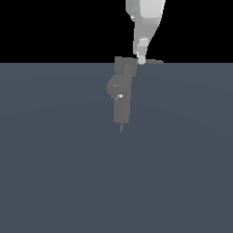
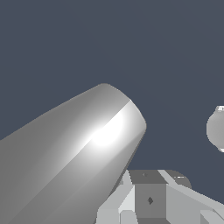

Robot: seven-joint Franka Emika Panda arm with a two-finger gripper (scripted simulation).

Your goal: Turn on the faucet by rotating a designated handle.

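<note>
The gripper [image 1: 141, 59] touches the handle [image 1: 152, 61] just beside the faucet [image 1: 121, 88] top below it; finger spacing cannot be told. Contact step; next, a sideways push seems needed.

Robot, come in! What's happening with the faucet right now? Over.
End effector down at the handle, open or shut unclear. Faucet upright. Nothing seen in the way.

A large grey tapering body [image 2: 74, 153], glinting near its rounded end, is filling much of the wrist view. Pale gripper parts [image 2: 153, 199] are lying just beside it. A small grey rounded shape [image 2: 216, 129] is showing well apart from it.
</note>
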